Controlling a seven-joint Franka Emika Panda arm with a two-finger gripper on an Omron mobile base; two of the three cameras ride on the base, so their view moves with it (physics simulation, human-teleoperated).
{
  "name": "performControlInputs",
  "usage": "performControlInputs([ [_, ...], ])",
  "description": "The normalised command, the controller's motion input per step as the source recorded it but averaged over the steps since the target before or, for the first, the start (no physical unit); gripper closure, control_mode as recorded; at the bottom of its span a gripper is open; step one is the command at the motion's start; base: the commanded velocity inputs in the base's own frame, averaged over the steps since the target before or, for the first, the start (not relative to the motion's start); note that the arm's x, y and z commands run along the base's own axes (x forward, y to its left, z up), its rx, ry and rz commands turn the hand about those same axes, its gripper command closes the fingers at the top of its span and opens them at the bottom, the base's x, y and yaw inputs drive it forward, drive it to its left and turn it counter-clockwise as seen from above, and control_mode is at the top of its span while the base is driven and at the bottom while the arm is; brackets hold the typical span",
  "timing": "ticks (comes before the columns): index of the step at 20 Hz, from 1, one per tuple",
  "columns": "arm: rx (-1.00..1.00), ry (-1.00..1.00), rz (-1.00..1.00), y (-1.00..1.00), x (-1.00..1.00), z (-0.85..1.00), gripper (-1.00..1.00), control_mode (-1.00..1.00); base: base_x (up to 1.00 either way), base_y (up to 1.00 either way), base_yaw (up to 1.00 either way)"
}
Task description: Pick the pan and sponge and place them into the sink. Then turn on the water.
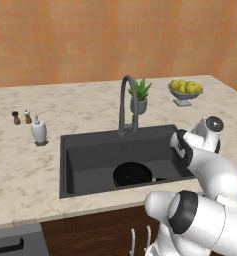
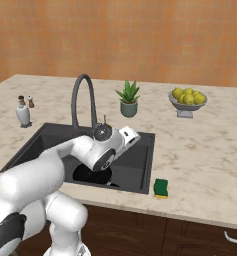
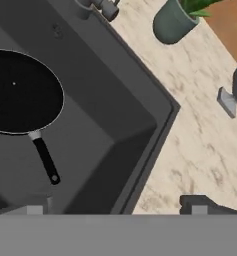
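Inside the sink (image 1: 90, 160) lies the pan (image 3: 20, 92), below and beside the claw (image 2: 131, 135), whose fingers stand apart, empty; the sponge (image 2: 161, 188) rests on the counter (image 2: 200, 165) by the sink's front corner.

Glossy white arm (image 2: 35, 180), dark joint rings

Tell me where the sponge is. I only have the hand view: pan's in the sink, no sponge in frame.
Observer: The sponge lies on the counter just off the front right corner of the sink, outside the basin.
Operator: Water running?
Observer: No. The faucet arches over the sink and no stream falls from its spout.
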Motion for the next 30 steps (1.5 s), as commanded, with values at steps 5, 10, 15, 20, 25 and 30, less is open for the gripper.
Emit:
performControlInputs([
  [5, 0.13, 0.32, -0.22, -0.27, -0.56, 0.49, -1.00, -1.00, 0.00, 0.00, 0.00],
  [10, 0.29, 0.09, -0.15, -0.29, -0.67, 0.04, -1.00, -1.00, 0.00, 0.00, 0.00],
  [15, 0.06, 0.02, -0.30, -0.19, -0.14, -0.03, -1.00, -1.00, 0.00, 0.00, 0.00],
  [20, 0.00, 0.00, -0.32, -0.28, 0.00, -0.31, -1.00, -1.00, 0.00, 0.00, 0.00],
  [25, 0.01, 0.00, -0.12, -0.36, 0.00, -0.37, -1.00, -1.00, 0.00, 0.00, 0.00],
  [30, 0.03, 0.00, 0.00, -0.30, 0.00, -0.30, -1.00, -1.00, 0.00, 0.00, 0.00],
])
